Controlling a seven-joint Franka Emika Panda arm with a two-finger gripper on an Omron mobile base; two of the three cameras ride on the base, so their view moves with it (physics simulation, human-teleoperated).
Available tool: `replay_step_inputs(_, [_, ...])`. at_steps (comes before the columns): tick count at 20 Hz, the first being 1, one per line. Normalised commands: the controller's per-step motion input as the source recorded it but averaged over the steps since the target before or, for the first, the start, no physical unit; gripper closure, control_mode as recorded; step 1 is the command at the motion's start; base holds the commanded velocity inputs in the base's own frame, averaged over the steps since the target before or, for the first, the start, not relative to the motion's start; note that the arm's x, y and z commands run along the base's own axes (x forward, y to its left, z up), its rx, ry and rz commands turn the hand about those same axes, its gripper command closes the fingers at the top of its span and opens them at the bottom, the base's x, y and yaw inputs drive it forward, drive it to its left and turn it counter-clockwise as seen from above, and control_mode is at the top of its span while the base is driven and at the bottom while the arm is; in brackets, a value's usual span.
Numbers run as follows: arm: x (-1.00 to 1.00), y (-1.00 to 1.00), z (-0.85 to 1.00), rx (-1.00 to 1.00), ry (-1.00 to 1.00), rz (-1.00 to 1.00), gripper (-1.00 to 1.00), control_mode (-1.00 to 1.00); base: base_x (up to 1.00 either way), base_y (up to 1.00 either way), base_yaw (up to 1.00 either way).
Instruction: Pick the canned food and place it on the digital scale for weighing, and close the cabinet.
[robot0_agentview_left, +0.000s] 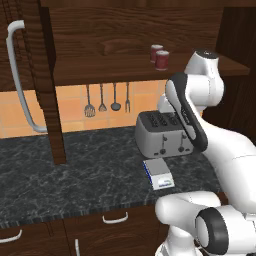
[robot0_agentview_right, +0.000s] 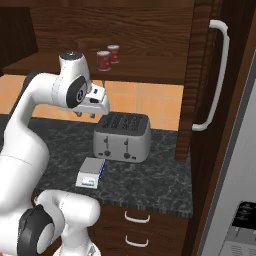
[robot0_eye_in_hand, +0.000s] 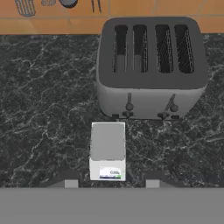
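Reaching for the canned food (robot0_agentview_left: 162, 60) is judged to be the step in hand, since nothing is carried yet. The gripper (robot0_agentview_right: 86, 114) is seen left of centre in the right base view, above the toaster (robot0_agentview_right: 122, 136); its fingers are parted wide with nothing between them. They are already parted for the approach, wide enough to pass round the tin's curved side. A level approach along the shelf, squeezing the middle of the wall, is judged safest.

2 red cans stand close together on the open shelf of the cabinet (robot0_agentview_left: 125, 30), upper right of the left base view. The nearer one is taken as the target; the other can (robot0_agentview_left: 155, 51) sits just behind it, so a finger could nudge it. Which lid is paler cannot be told at this size.

- Cans: small cylinders, smooth dark red walls, light tops.
- Digital scale (robot0_eye_in_hand: 107, 150): flat square, matte pale grey plate, white front strip; lower centre of the hand view, just in front of the toaster, apart from it.
- Toaster: brushed silver box, 4 slots, rounded corners.
- Counter (robot0_agentview_left: 75, 165): dark, veined stone, glossy.
- Cabinet: dark wood grain, door open, long curved silver handle (robot0_agentview_left: 20, 75) at upper left of the left base view.
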Motion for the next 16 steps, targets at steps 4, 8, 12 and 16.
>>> replay_step_inputs(4, [-0.68,0.00,0.02,0.00,-0.17,0.00,-1.00,-1.00,0.00,0.00,0.00])
replay_step_inputs(8, [-0.90,0.05,0.09,0.02,-0.26,0.02,-1.00,-1.00,0.00,0.00,0.00])
replay_step_inputs(12, [-0.71,0.01,0.79,0.00,-0.39,0.00,-1.00,-1.00,0.00,0.00,0.00])
replay_step_inputs(16, [-0.50,0.00,0.96,0.00,-0.37,0.00,-1.00,-1.00,0.00,0.00,0.00])
